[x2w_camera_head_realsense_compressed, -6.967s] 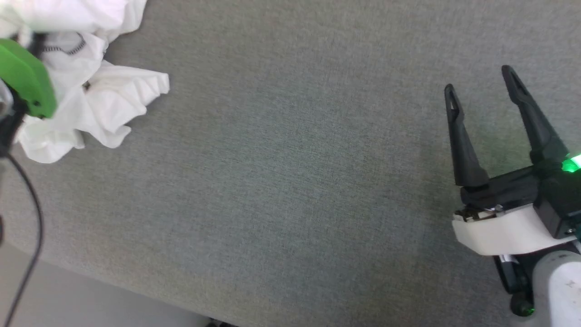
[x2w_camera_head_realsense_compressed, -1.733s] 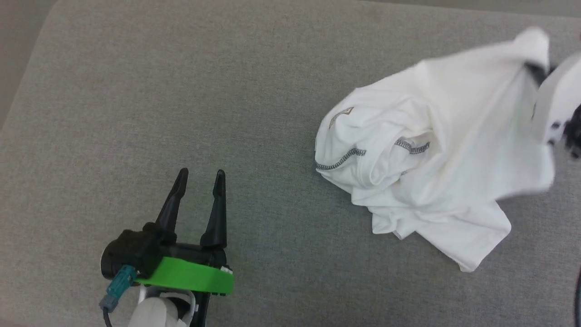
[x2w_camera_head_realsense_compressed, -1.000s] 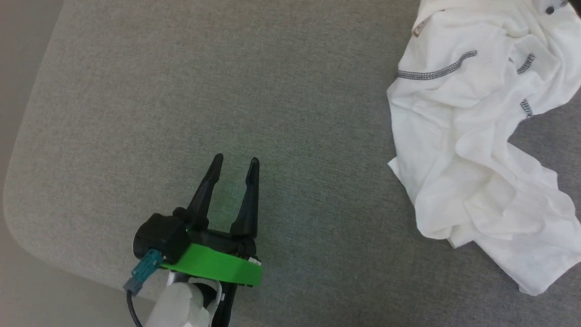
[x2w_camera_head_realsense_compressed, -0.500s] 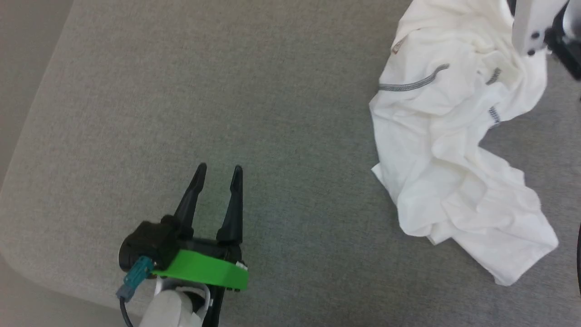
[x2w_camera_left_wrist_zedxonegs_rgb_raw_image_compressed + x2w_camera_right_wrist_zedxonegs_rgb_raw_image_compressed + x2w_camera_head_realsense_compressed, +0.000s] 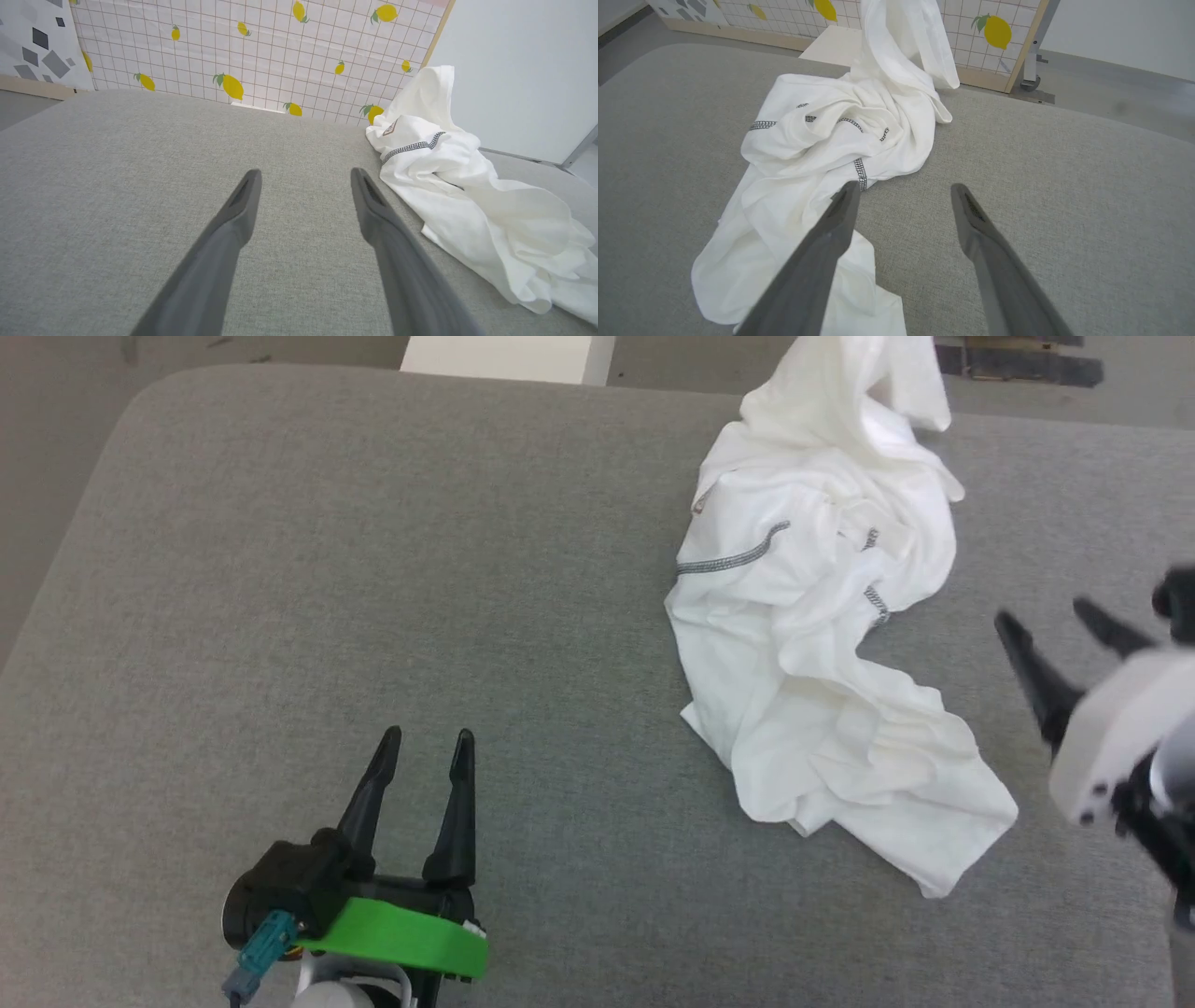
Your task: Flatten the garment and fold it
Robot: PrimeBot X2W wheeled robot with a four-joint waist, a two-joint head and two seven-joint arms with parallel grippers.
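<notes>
- The left gripper [image 5: 428, 735] hangs low over bare cushion at the near left, well apart from the shirt. Its fingers [image 5: 372, 789] are spread with nothing between them. I judge it is parked there to leave the cloth free, ready to take a corner once one shows.
- The grey cushion [image 5: 280, 569] carries everything, and its wide bare left part looks like the room kept for spreading the shirt out.
- The shirt [image 5: 803, 644] lies right of centre in a long twisted heap, running from the cushion's far edge towards the near right.
  - Its far end stands up in a peak.
  - Zigzag seams and a small patch [image 5: 698, 504] face up near that end.
  - It is neither flat nor folded (flattening has hardly begun, by my reading).
- The right gripper [image 5: 1041, 610] sits just beside the heap's right edge, its fingers [image 5: 1032, 672] spread and empty.
  - In the right wrist view one finger crosses the near cloth, but I cannot tell whether it touches.
  - The fingers point at the heap, so it seems placed to choose a fresh hold, probably a hem or a seam.
</notes>
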